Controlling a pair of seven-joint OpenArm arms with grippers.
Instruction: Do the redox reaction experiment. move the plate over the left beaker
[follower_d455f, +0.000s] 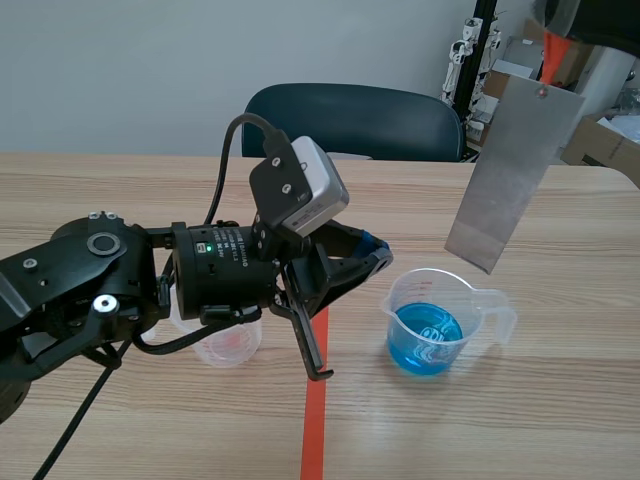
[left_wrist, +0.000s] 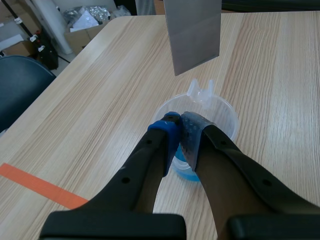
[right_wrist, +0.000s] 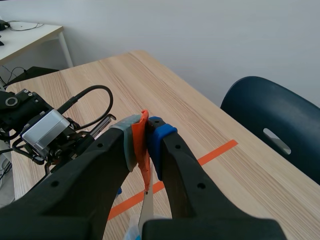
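**Plate hangs by the blue beaker, not over the left one**

- left beaker (follower_d455f: 228, 345): clear, faint pink inside, on the table (follower_d455f: 560, 400) left of the orange tape line (follower_d455f: 315, 420), partly hidden under the left arm.
- left end effector (left_wrist: 180, 134): fingers together, pads touching, nothing between them. Tips sit over the near rim of the blue beaker (follower_d455f: 430, 320).
- blue beaker: right of the tape line, blue liquid in it, handle facing right.
- plate (follower_d455f: 515, 170): grey metal sheet in the air, tilted, lower edge near the blue beaker's far rim. Well apart from the left beaker.
- right end effector (right_wrist: 146, 135): raised at the scene's top right, clamped on the orange tab (right_wrist: 145, 172) from which the plate hangs.
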